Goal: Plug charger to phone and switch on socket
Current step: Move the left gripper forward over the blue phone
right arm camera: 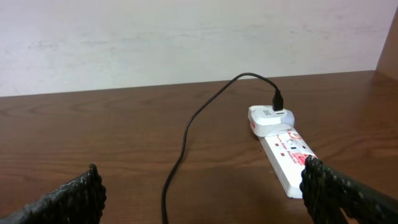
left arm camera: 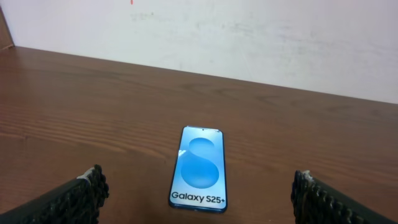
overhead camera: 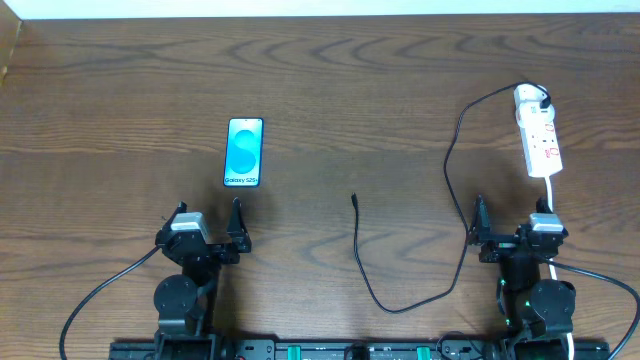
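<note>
The phone (overhead camera: 244,152) lies flat on the table with its blue "Galaxy S25+" screen up; it also shows in the left wrist view (left arm camera: 200,168). My left gripper (overhead camera: 208,214) is open and empty, just short of the phone (left arm camera: 198,198). The charger's black cable (overhead camera: 455,170) runs from its plug tip (overhead camera: 354,198) in a loop to the white adapter (overhead camera: 530,97) seated in the socket (overhead camera: 541,140). In the right wrist view the cable (right arm camera: 186,134), adapter (right arm camera: 268,118) and socket (right arm camera: 289,155) show. My right gripper (overhead camera: 511,212) is open and empty (right arm camera: 202,198).
The socket's thick white cord (overhead camera: 551,190) runs down toward my right arm. The table's far edge meets a pale wall (left arm camera: 249,37). A brown panel (right arm camera: 388,43) stands at the far right.
</note>
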You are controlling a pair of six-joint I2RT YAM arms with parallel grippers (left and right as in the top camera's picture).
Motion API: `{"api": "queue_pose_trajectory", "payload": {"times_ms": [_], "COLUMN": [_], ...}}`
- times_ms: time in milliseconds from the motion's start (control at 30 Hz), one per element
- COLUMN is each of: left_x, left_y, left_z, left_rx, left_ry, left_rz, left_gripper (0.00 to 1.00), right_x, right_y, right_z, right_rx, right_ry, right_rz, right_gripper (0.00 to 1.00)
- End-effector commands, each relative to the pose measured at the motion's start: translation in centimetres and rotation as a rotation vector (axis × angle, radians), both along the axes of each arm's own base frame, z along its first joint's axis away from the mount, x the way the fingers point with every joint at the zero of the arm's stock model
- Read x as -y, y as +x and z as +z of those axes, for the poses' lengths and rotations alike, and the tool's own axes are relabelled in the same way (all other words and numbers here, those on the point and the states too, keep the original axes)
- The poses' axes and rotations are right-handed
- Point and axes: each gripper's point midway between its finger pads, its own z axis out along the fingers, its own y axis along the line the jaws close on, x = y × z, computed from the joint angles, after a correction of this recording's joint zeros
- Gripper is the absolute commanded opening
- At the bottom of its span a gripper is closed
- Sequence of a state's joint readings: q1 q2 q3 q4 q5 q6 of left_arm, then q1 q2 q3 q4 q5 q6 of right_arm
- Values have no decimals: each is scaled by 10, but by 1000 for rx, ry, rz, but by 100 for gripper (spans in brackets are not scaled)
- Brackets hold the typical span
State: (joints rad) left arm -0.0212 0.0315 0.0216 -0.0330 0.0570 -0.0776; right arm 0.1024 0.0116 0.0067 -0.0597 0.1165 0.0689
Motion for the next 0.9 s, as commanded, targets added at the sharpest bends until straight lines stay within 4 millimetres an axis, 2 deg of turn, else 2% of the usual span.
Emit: {"api": "queue_pose_trajectory", "payload": {"times_ms": [0, 267, 400, 533, 667, 867], "left_x": [2, 2, 2, 3, 3, 4], "left_y": [-3, -5, 6, 27, 55, 88], "left_z": [3, 41, 63, 78, 80, 61], "left_rx": [-20, -60, -101, -168, -285, -524], "left_ry": [4, 46, 51, 57, 57, 57], "left_rz": [-17, -23, -25, -28, -31, -37], "left_gripper": [96, 96, 96, 96, 96, 96], "right_x": [0, 0, 0, 0, 0, 0], "right_y": [0, 0, 0, 0, 0, 0], "right_z": [0, 0, 0, 0, 0, 0], "right_rx": [1, 1, 1, 1, 2, 2], "right_ry": [9, 9, 9, 9, 9, 9], "right_rz": [-1, -1, -1, -1, -1, -1], "right_gripper": [99, 99, 99, 99, 99, 99]}}
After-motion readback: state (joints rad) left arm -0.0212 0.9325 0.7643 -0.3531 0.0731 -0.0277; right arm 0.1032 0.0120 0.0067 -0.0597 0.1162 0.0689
